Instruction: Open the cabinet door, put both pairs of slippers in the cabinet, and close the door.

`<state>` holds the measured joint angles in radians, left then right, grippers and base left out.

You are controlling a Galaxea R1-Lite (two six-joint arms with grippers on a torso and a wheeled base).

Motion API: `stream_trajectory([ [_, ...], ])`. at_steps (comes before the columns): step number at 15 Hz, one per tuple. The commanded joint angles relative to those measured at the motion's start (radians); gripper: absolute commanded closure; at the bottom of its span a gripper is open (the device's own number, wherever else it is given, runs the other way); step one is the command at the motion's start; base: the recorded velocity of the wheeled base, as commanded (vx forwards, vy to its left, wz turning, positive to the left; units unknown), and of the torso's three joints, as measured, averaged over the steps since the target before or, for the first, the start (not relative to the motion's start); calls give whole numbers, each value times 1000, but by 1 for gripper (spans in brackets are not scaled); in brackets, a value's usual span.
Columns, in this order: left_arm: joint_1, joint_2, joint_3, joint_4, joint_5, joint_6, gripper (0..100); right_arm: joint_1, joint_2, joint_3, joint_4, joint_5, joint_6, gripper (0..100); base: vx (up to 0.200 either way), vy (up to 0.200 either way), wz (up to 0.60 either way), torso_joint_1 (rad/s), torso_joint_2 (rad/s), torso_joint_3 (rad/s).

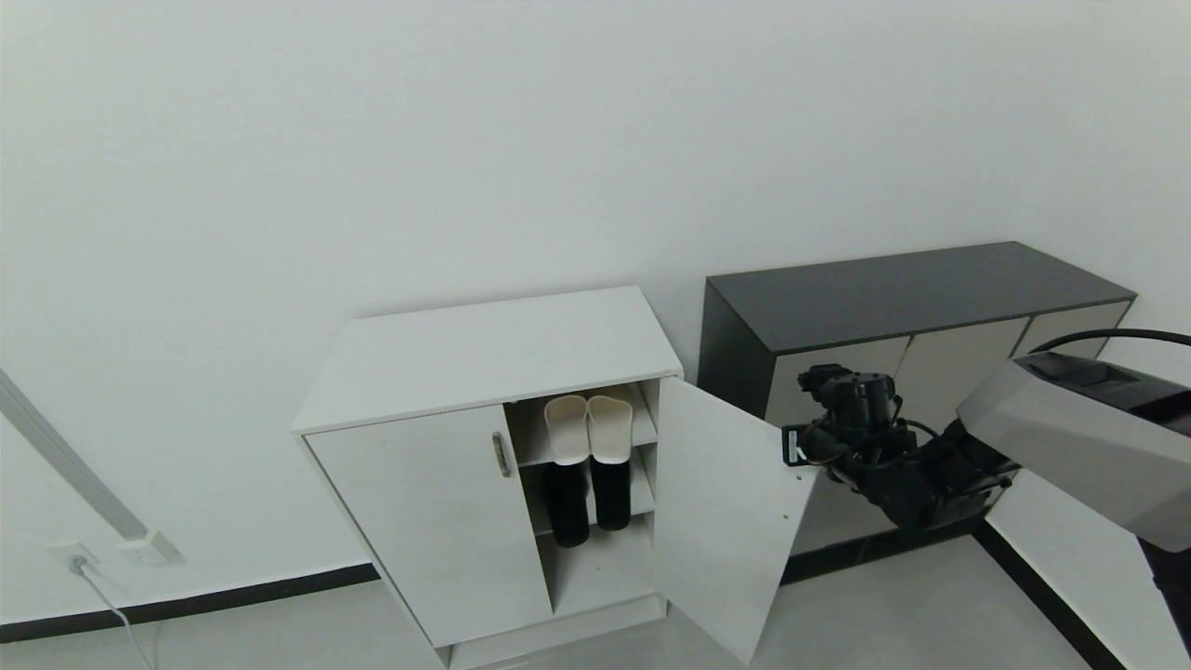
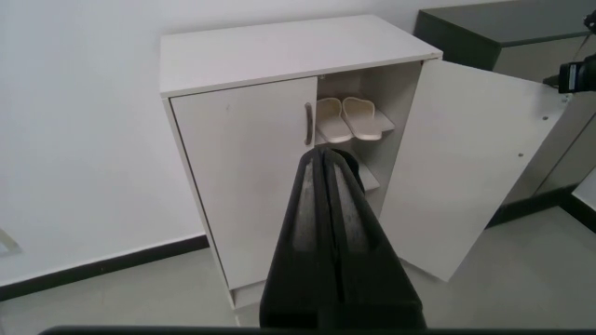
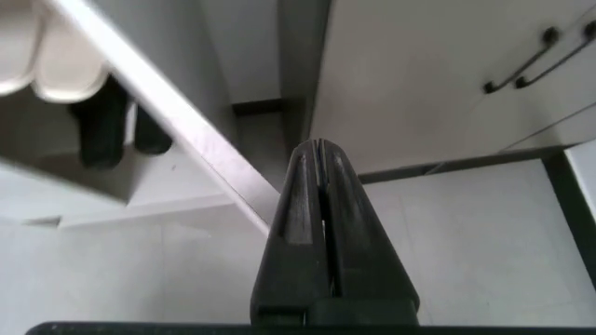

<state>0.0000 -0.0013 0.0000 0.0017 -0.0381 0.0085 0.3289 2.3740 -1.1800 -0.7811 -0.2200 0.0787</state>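
The white cabinet (image 1: 484, 354) stands against the wall, its left door (image 1: 428, 521) closed and its right door (image 1: 726, 502) swung wide open. On its upper shelf lies a white pair of slippers (image 1: 588, 428), and a black pair (image 1: 589, 502) rests on the shelf below. My right gripper (image 1: 797, 447) is shut and holds nothing, right at the open door's outer edge. The right wrist view has that gripper (image 3: 319, 147) by the door's edge (image 3: 177, 130), with both pairs (image 3: 47, 56) (image 3: 112, 130) beyond. My left gripper (image 2: 326, 156) is shut and hangs in front of the cabinet.
A low sideboard with a black top (image 1: 912, 288) stands just right of the cabinet, behind the open door. A wall socket with a cable (image 1: 74, 558) sits low at the far left. Bare floor (image 1: 884, 614) lies in front.
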Motion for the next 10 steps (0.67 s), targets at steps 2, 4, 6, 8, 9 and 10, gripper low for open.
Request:
stream_trajectory([
  [2,0,1,0,0,0,-1,100,42,-41,45,-1,1,0,100,0,0,0,0,0,0],
  [4,0,1,0,0,1,-1,100,90,-72,92,-1,1,1,100,0,0,0,0,0,0],
  [6,0,1,0,0,1,-1,100,140,-88,138,-9,1,-2,100,0,0,0,0,0,0],
  [8,0,1,0,0,1,-1,100,203,-119,189,-10,2,-2,100,0,0,0,0,0,0],
  [9,0,1,0,0,1,-1,100,236,-130,215,-10,4,0,100,0,0,0,0,0,0],
  [10,0,1,0,0,1,-2,100,272,-136,234,-17,5,3,100,0,0,0,0,0,0],
])
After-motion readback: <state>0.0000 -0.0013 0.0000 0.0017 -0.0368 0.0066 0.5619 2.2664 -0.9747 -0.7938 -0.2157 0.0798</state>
